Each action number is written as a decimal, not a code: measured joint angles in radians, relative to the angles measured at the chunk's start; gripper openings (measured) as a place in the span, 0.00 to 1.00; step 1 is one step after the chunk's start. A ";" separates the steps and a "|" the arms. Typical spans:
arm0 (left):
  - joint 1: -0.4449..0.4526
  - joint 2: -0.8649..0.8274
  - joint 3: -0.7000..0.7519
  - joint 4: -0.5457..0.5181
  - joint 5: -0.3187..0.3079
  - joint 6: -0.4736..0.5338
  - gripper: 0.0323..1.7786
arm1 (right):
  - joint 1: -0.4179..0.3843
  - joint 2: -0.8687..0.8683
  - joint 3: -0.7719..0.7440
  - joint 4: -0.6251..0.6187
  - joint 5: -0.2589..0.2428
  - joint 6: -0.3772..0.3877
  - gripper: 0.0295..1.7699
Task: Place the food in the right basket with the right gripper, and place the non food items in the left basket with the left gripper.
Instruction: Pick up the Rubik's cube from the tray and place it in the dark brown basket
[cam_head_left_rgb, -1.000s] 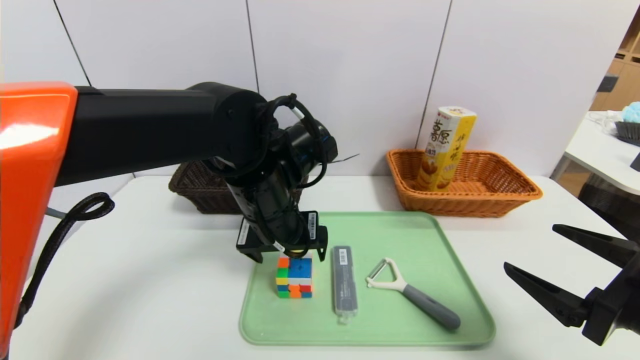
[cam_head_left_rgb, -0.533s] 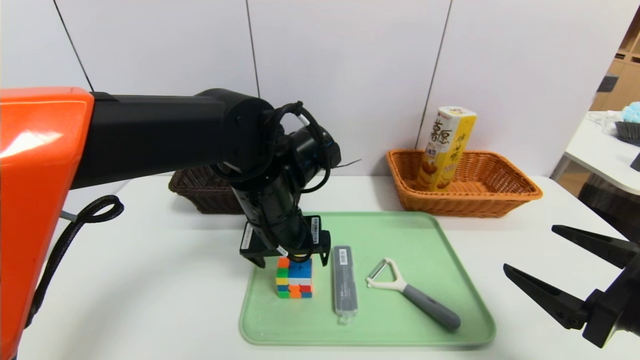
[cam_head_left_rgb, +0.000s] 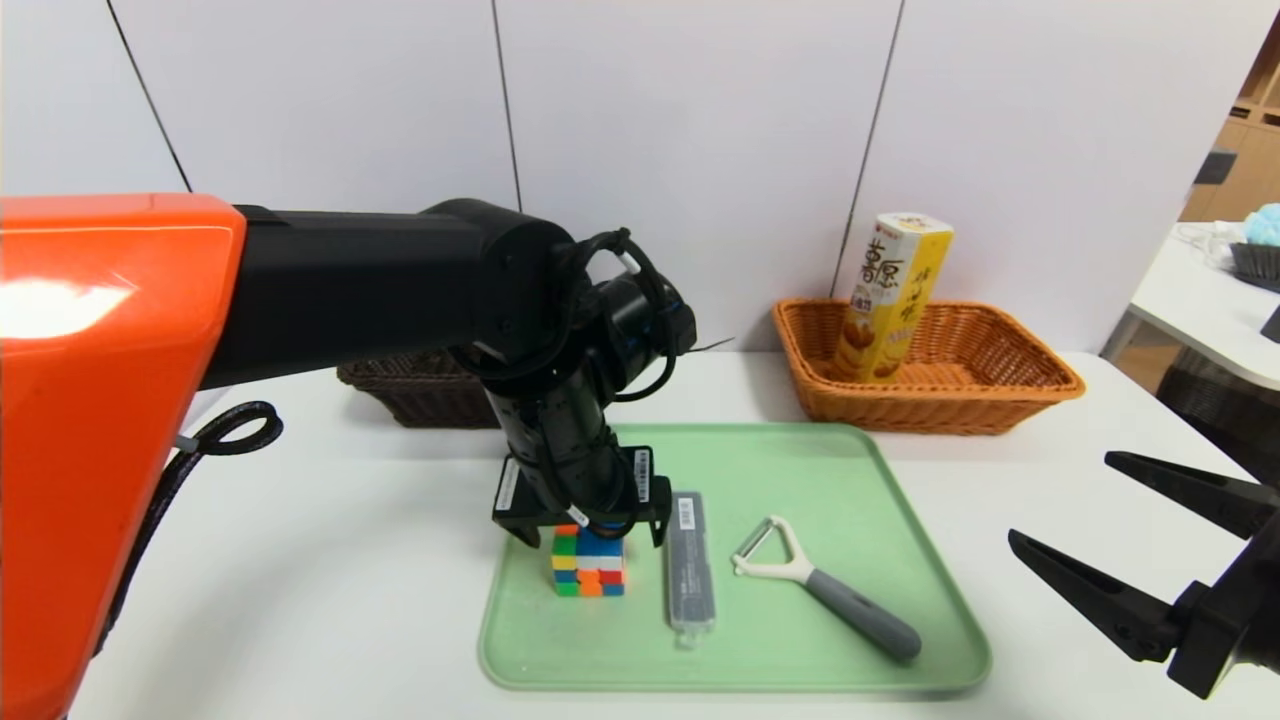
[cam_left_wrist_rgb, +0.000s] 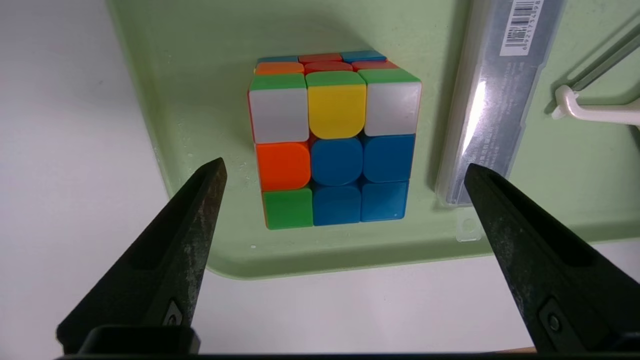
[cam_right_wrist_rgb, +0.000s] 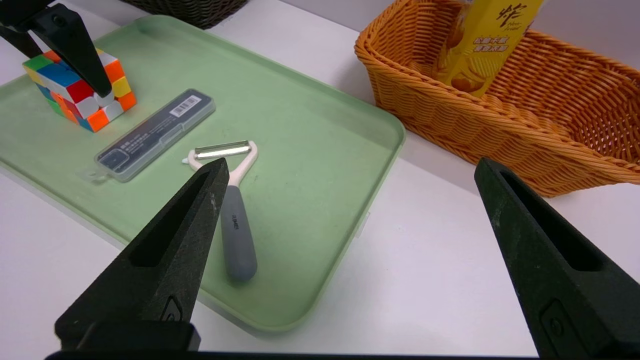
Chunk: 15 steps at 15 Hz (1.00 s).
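A multicoloured puzzle cube (cam_head_left_rgb: 588, 570) (cam_left_wrist_rgb: 335, 150) stands at the left end of the green tray (cam_head_left_rgb: 800, 470). My left gripper (cam_head_left_rgb: 592, 535) (cam_left_wrist_rgb: 345, 167) hangs open just above it, one finger on each side, touching nothing. Beside the cube lie a flat grey case (cam_head_left_rgb: 688, 575) (cam_left_wrist_rgb: 495, 100) and a peeler (cam_head_left_rgb: 820, 585) (cam_right_wrist_rgb: 232, 200) with a grey handle. A yellow snack box (cam_head_left_rgb: 893, 295) leans upright in the orange right basket (cam_head_left_rgb: 1000, 390). My right gripper (cam_head_left_rgb: 1062, 497) (cam_right_wrist_rgb: 351, 165) stays open and empty over the table, right of the tray. The dark left basket (cam_head_left_rgb: 410, 385) is mostly hidden behind my left arm.
The tray's raised rim (cam_left_wrist_rgb: 350, 257) runs close to the cube. The grey case lies right beside the left gripper's finger (cam_left_wrist_rgb: 500, 210). White table (cam_head_left_rgb: 330, 560) surrounds the tray. Another table (cam_head_left_rgb: 1200, 300) stands at the far right.
My left gripper has come down closer to the cube and shifted slightly right, still open. The right arm has not moved.
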 joint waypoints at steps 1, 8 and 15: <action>0.000 0.006 -0.001 -0.001 0.001 0.000 0.95 | 0.000 0.000 0.000 0.000 0.000 0.000 0.96; 0.003 0.044 0.000 -0.003 0.004 0.000 0.95 | 0.001 -0.007 0.000 -0.001 0.000 0.000 0.96; 0.010 0.065 0.001 -0.017 0.006 0.002 0.62 | 0.001 -0.013 0.001 -0.001 0.001 0.001 0.96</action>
